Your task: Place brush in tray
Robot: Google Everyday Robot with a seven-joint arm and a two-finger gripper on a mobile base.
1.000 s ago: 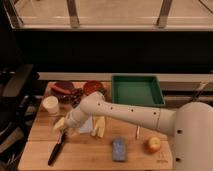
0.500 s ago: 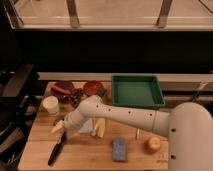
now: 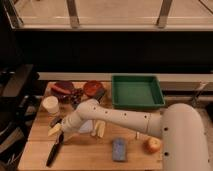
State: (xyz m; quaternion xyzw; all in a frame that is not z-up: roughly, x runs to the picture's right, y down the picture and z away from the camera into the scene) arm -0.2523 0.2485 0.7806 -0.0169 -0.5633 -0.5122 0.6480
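The brush [image 3: 53,150] is slim and black and lies on the wooden table [image 3: 85,152] near its front left corner, running diagonally. The green tray [image 3: 136,105] sits at the back right of the table and holds nothing I can see. My gripper [image 3: 56,126] is at the end of the white arm [image 3: 117,120], which reaches left across the table. The gripper hangs just above the brush's upper end, far left of the tray.
A white cup [image 3: 50,104] stands at the left. Two red-brown bowls [image 3: 93,88] and dark grapes [image 3: 76,95] sit at the back. Pale sticks [image 3: 99,129], a blue sponge [image 3: 118,148] and an apple [image 3: 152,145] lie in front. A black chair [image 3: 17,87] stands left of the table.
My gripper has moved a little left and down, closer to the brush's upper end. The brush and the tray have not moved.
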